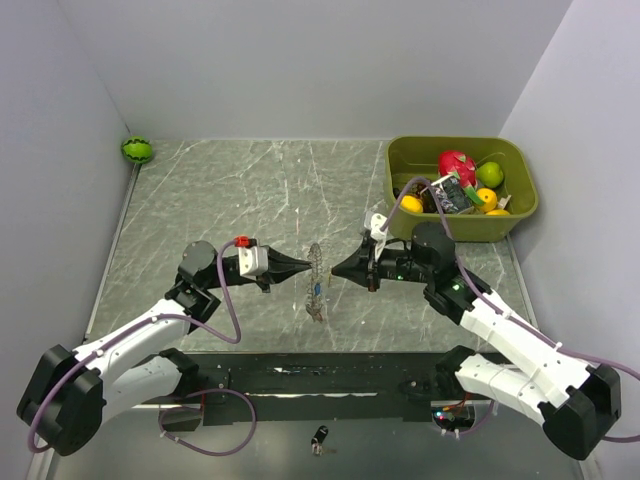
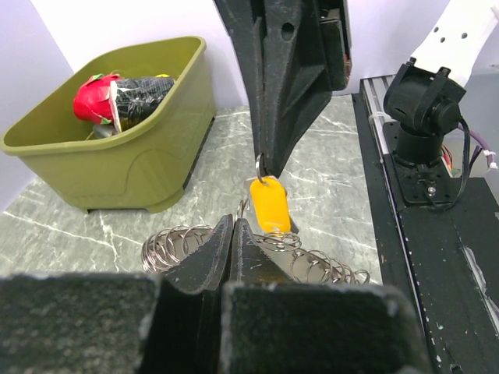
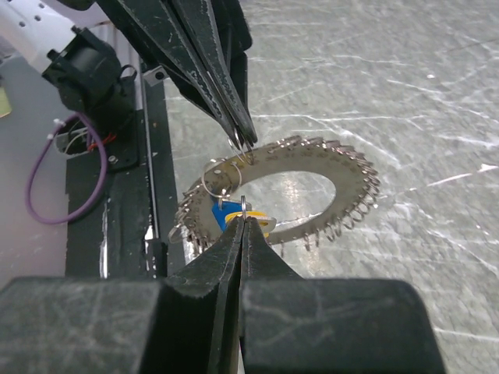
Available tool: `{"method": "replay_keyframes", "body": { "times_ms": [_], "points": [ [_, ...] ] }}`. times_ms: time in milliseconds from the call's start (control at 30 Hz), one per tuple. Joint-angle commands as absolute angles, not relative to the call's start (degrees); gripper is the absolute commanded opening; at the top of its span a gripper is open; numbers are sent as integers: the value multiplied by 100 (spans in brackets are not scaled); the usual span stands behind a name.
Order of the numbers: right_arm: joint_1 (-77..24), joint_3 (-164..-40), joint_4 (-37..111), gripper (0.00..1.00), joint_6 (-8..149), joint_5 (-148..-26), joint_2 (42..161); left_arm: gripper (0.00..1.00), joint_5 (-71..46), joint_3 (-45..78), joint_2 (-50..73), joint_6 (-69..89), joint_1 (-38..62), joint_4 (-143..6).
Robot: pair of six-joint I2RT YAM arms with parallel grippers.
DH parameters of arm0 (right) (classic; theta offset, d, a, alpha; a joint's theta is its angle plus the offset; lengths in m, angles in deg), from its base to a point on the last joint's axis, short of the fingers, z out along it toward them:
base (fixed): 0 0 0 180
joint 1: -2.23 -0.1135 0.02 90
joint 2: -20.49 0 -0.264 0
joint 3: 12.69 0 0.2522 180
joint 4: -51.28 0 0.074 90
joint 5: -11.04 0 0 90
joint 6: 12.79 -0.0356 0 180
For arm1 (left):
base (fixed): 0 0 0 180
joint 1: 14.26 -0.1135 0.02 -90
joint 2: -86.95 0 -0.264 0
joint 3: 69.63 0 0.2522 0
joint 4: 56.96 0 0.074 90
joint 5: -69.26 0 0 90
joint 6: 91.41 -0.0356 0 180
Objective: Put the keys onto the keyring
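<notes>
- Keyring [image 3: 355, 183], large grey wavy-edged metal ring, was pinched upright by the closed left gripper [image 3: 243, 142].
- Right gripper [image 3: 243, 222] clamped 1 yellow plastic-headed key [image 2: 270, 204] by its loop.

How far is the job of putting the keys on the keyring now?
Done: a blue key seems to hang on the keyring. In hand: left fingers pinch the ring's edge; right fingers pinch the loop of the yellow key. Left: threading that key, apparently.
</notes>
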State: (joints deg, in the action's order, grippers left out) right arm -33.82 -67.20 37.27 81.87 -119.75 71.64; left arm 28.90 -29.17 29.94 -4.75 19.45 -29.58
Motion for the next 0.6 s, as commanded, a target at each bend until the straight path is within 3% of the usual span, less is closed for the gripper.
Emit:
{"method": "replay_keyframes", "body": {
  "times_ms": [0,567],
  "points": [
    [-3354,-7145,3638,0,8380,-12342,7339,1,2848,-2651,3026,-642,2001,-2713],
    [-3363,-7488,3436,0,8406,-12431,7656,1,2698,-2546,2956,-845,2186,-3029]
  ]
}}
